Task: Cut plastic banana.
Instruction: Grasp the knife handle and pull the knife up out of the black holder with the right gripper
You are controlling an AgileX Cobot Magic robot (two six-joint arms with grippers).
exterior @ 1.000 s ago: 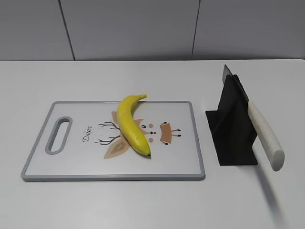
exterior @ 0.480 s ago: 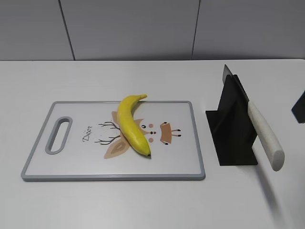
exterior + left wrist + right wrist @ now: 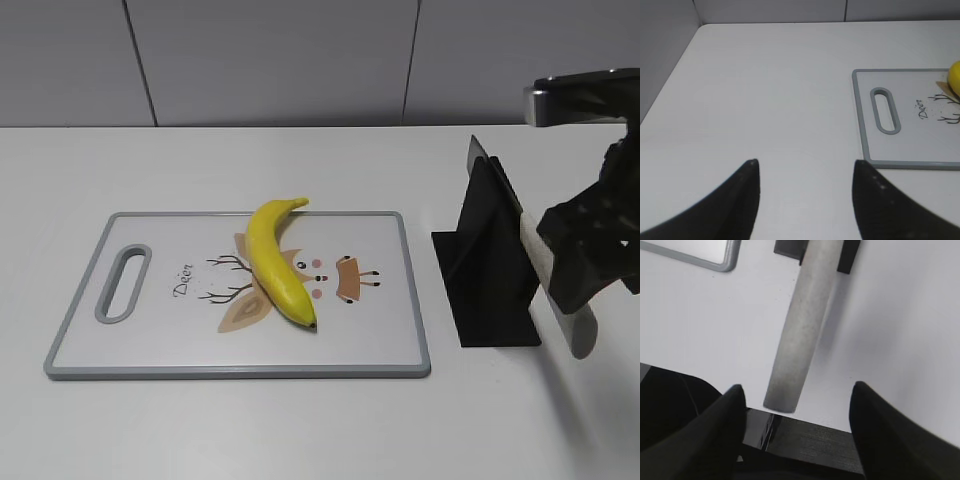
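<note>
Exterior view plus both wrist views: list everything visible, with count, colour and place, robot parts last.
banana: 1, yellow, lying on the board
board: 1, white with grey rim, left-centre of the table
knife: 1, pale handle, slanted in the stand
stand: 1, black, right of the board
table: 1, white, under everything
left gripper: 1, black, open, above bare table left of the board
right gripper: 1, black, open, above the knife handle

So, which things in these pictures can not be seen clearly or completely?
- Knife: exterior view, the right gripper covers part of its handle; the black stand hides most of the blade.
- Plastic banana: left wrist view, the right edge cuts it off.
- Cutting board: right wrist view, only one corner shows.
- Left gripper: out of the exterior view.
</note>
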